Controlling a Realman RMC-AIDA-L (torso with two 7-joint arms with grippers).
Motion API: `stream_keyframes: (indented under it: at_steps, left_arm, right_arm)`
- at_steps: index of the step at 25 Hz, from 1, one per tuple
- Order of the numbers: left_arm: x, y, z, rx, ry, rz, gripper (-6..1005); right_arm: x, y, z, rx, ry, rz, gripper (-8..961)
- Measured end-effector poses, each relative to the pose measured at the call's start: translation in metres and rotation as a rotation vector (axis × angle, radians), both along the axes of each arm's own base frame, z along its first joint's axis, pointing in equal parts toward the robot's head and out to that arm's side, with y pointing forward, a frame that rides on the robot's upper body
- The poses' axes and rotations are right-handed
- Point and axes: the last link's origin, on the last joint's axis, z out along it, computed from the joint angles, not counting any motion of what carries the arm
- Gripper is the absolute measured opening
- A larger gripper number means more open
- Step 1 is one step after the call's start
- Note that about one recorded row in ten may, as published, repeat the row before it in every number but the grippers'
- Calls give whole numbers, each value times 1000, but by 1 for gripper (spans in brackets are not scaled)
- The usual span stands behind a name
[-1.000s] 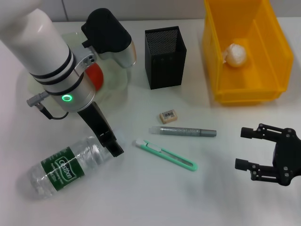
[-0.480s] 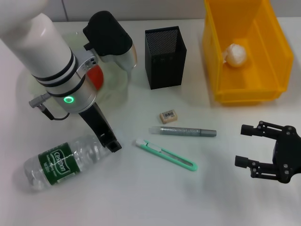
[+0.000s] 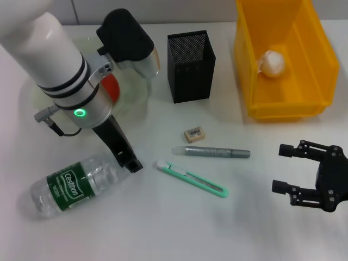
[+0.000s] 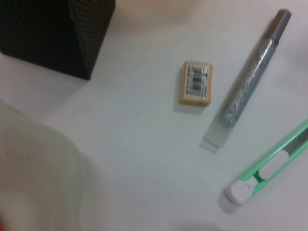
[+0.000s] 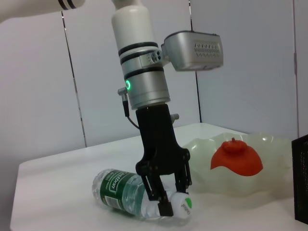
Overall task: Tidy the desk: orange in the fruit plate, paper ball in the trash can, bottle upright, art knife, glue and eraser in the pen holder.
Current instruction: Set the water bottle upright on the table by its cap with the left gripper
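A clear bottle point(image 3: 76, 185) with a green label lies on its side at the front left. My left gripper point(image 3: 130, 162) is shut on its neck, and the right wrist view shows the fingers point(image 5: 153, 191) astride the neck by the cap point(image 5: 183, 204). The orange point(image 3: 112, 87) sits in the pale plate point(image 3: 136, 95) behind my left arm. The paper ball point(image 3: 272, 62) lies in the yellow bin point(image 3: 255, 81). The eraser point(image 3: 194, 134), silver glue stick point(image 3: 212, 151) and green art knife point(image 3: 190, 178) lie in front of the black mesh pen holder point(image 3: 190, 65). My right gripper point(image 3: 281, 169) is open and empty at the front right.
The left wrist view shows the eraser point(image 4: 196, 83), glue stick point(image 4: 248, 86), knife point(image 4: 269, 168), a corner of the pen holder point(image 4: 57, 33) and the plate's rim point(image 4: 38, 178). Bare white table lies between the knife and my right gripper.
The bottle has shifted and turned slightly on the table with my left gripper at its neck. My right arm has not moved.
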Motion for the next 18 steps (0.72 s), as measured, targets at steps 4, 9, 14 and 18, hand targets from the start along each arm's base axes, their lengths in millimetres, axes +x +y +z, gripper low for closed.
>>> stream_keyframes:
  at_steps: [4,9,14,18]
  left_arm:
    - [3,2,10,32,-48,-3,443]
    - [5,2,20,18,-132,9,443]
    - [5,5,36,20,-242,-19,444]
    - [3,8,48,35,-310,-37,444]
  right_arm:
    - [0,-1,0,0,0,-1,763]
    - [0,-1,0,0,0,-2,763]
    - [1,-1,0,-3,-1,-1,764]
    - [0,0,0,-4,-2,1,765]
